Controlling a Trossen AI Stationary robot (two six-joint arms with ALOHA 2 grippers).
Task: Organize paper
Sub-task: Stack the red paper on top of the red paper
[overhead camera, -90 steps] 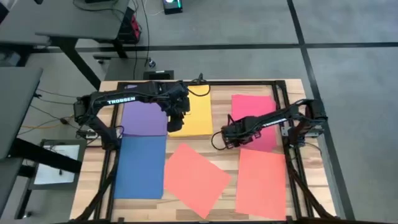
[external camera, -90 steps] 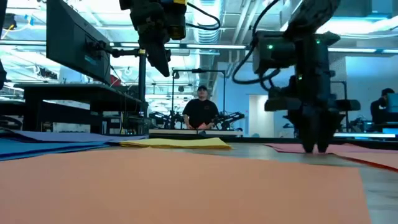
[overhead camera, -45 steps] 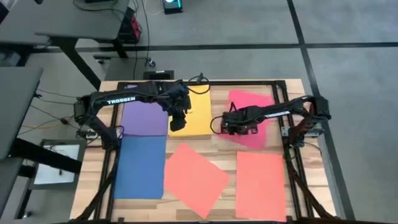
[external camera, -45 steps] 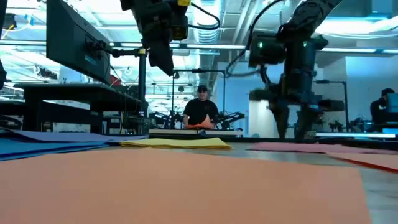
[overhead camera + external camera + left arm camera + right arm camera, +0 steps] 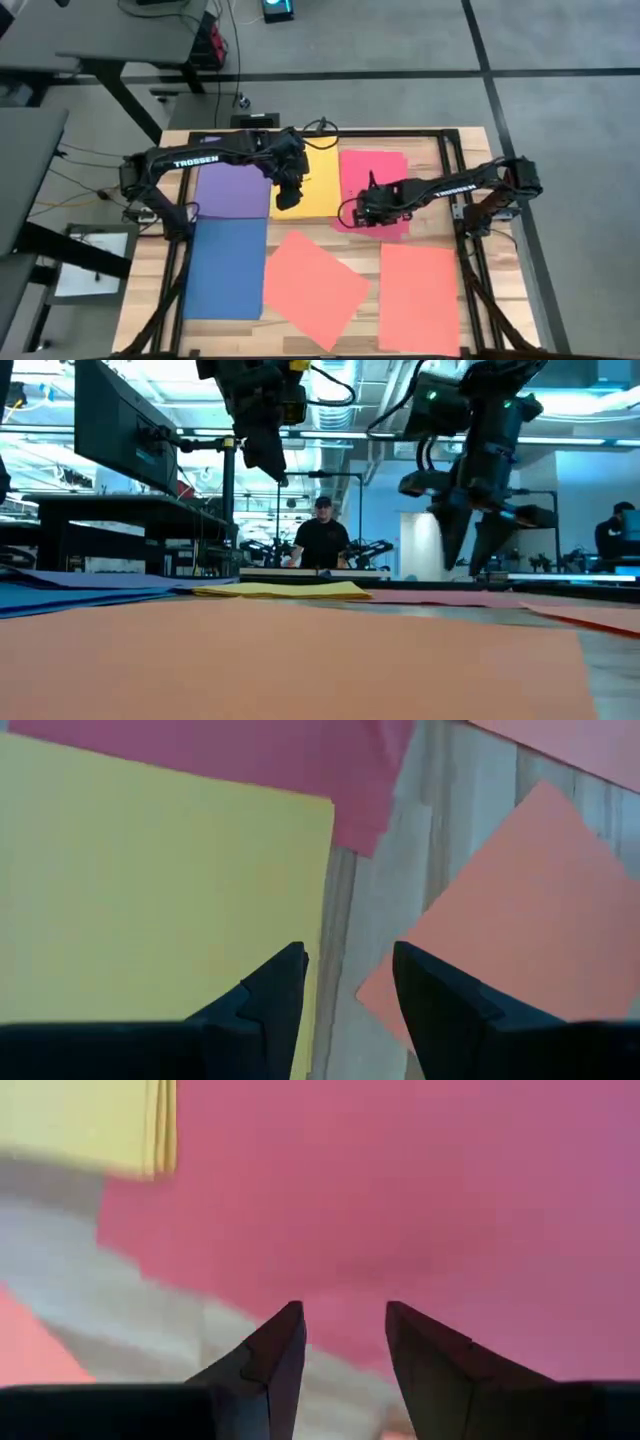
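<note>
Coloured paper lies flat on the wooden table: a purple sheet point(image 5: 235, 190), a yellow sheet point(image 5: 318, 180), a red-pink sheet point(image 5: 375, 180), a blue sheet point(image 5: 228, 268) and two orange-coral sheets point(image 5: 315, 285) point(image 5: 420, 298), the middle one lying askew. The red-pink sheet's left edge meets the yellow sheet. My right gripper point(image 5: 357, 213) point(image 5: 345, 1330) hangs open just above the red-pink sheet's near left corner, clear of it in the low view point(image 5: 468, 560). My left gripper point(image 5: 287, 198) point(image 5: 350, 970) is open, high above the yellow sheet's near left part.
A black frame point(image 5: 455, 170) runs around the table's edges, with each arm's base at one side. Bare wood point(image 5: 350, 245) shows between the sheets. Beyond the table, desks and a person point(image 5: 322, 540) show in the room.
My right gripper has dragged the red-pink sheet toward the table's left edge, turning it from askew to square beside the yellow sheet. It has then risen off the sheet, and its fingers stand wider apart than before. The sheet stays flat on the table.
</note>
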